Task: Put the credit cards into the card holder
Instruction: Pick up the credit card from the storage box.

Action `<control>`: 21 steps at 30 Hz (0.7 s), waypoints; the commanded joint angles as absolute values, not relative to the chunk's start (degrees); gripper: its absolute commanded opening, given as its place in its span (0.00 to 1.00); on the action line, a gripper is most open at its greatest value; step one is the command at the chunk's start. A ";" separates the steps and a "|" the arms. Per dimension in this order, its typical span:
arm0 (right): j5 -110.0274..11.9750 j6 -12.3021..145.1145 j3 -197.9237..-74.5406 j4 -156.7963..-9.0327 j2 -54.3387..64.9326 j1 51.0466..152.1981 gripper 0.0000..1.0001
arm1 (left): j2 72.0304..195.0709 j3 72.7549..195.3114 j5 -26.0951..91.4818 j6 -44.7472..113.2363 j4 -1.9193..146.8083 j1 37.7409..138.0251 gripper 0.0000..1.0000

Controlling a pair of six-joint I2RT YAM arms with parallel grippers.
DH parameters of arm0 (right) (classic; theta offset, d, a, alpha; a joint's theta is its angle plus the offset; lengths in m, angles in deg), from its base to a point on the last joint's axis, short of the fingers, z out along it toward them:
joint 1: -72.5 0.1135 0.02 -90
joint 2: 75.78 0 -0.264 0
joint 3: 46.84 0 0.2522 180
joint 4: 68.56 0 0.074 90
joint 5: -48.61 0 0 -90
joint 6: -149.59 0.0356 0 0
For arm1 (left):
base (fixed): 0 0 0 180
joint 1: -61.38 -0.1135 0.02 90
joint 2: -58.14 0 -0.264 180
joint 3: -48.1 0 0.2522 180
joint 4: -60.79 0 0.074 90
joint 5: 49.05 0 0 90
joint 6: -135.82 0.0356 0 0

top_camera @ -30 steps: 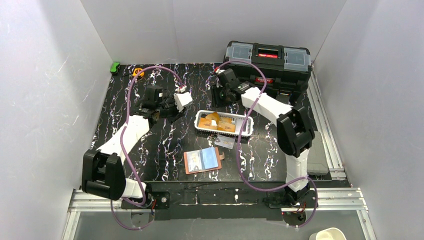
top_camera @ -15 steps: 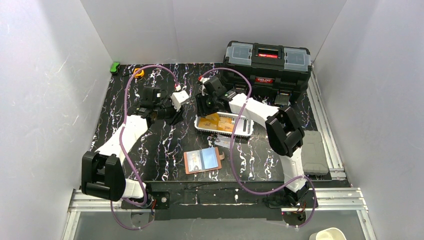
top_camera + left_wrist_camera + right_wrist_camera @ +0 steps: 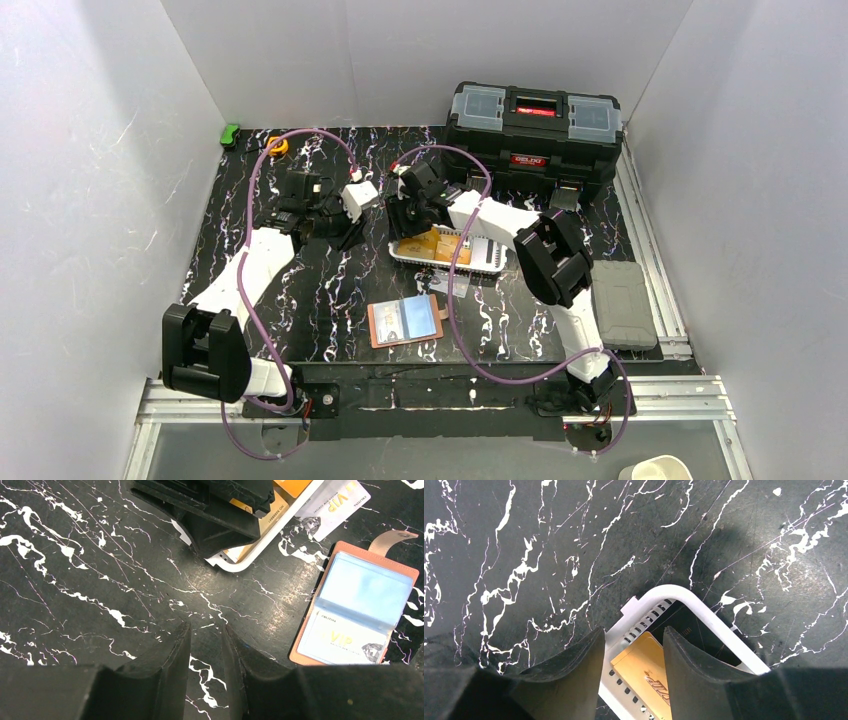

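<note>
The salmon-pink card holder lies open on the black marbled table, with a pale VIP card in its clear lower pocket. Another pale card lies flat beside the white basket. Inside the basket are an orange card and a black card. My right gripper hangs open over the basket's left corner, and the orange card shows between its fingers. My left gripper stands slightly open over bare table left of the basket, with nothing in it.
A black toolbox stands at the back right. A small green object and a yellow one sit at the back left corner. A grey pad lies on the table by its right edge.
My right gripper has swung left from in front of the toolbox to over the basket's left end and opened a little wider. The left gripper's jaws have parted slightly.
</note>
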State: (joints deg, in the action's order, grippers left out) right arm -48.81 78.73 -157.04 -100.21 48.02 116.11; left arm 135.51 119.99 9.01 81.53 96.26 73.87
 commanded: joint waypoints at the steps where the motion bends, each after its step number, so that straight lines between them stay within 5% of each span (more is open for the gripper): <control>1: -47.84 77.79 -154.92 -99.55 45.85 115.54 0.53 | 133.73 121.86 8.39 82.82 99.03 73.59 0.28; 21: -39.88 78.84 -132.38 -98.49 28.30 109.91 0.49 | 133.64 121.44 7.73 84.20 98.49 73.59 0.28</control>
